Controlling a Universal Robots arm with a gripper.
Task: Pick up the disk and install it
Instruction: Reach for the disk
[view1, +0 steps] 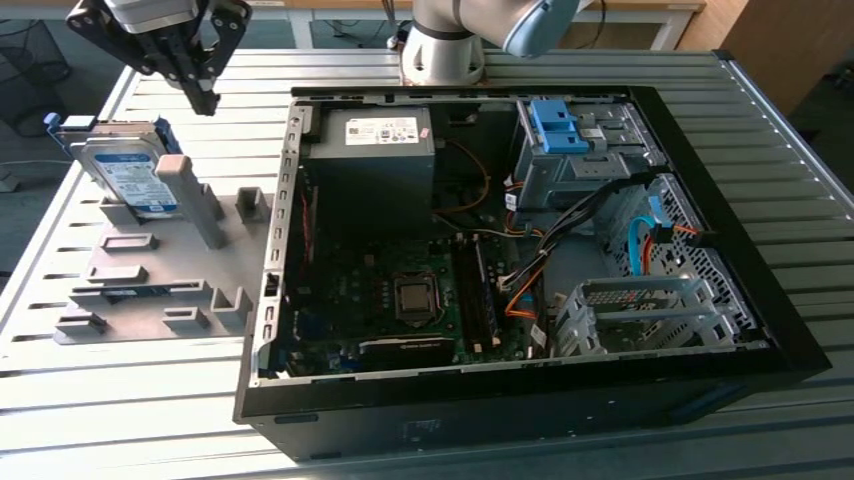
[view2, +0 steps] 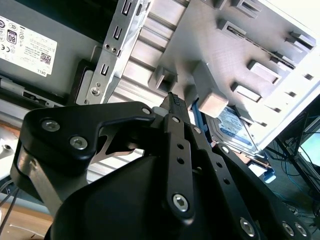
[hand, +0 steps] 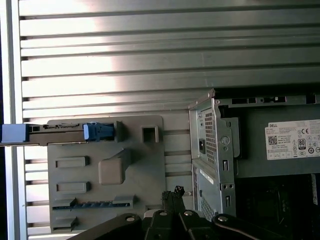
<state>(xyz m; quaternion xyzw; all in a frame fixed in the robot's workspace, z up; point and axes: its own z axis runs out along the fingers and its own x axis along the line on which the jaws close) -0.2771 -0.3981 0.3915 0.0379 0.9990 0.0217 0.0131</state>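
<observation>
A slatted metal counter (view1: 134, 400) carries an open computer case (view1: 534, 400) lying on its side, its black outer wall nearest the exterior camera. Just inside that wall, towards the exterior view's right, sits a perforated silver drive cage (view1: 641, 315). Beside it, towards the exterior view's left, is the dark motherboard (view1: 400, 290). Further back, a dark grey power supply (view1: 367, 170) with a white sticker fills the case's far left corner. A blue plastic bracket (view1: 554, 125) stands in the metal bay at the far right.

On the counter at the exterior view's left of the case lies a flat grey fixture plate (view1: 147, 280) with raised blocks and slots. The disk (view1: 127, 170) stands on edge in the far part of this plate. It leans slightly against an upright grey post, with its white-and-blue label facing the camera and its blue frame along the edges. In the first wrist view the disk (hand: 60, 131) is seen edge-on along one side of the plate (hand: 135, 170).

Beyond and above the disk, the hand (view1: 204, 100) hangs in the air, clenched with its fingertips together and nothing between them, apart from the disk. Both wrist views show the tips (view2: 173, 98) (hand: 175, 192) pressed together over the side of the plate that lies towards the case. The arm's base (view1: 441, 50) stands at the counter's far edge.
</observation>
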